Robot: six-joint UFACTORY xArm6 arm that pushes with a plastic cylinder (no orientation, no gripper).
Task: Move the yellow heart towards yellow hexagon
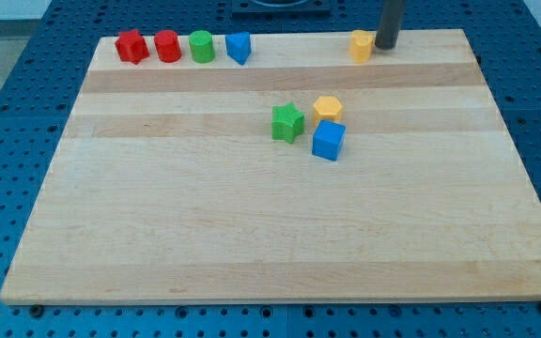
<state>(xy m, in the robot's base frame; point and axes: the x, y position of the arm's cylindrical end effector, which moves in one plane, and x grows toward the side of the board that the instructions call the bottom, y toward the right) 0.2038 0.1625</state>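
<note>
The wooden tabletop point(252, 244) is being shown filling most of the frame. Near its centre, a blue cube point(328, 141) is being seen touching the yellow hexagon point(327, 107) above it, with a green star point(288, 123) just to their left. Along the upper left edge, a red star point(131, 46), red cylinder point(167, 46), green cylinder point(202, 46) and a blue block point(239, 47) are being lined up. At the upper right, the yellow heart point(361, 45) is being touched on its right side by my tip point(384, 46), a plain rod tool with nothing to open or close.
</note>
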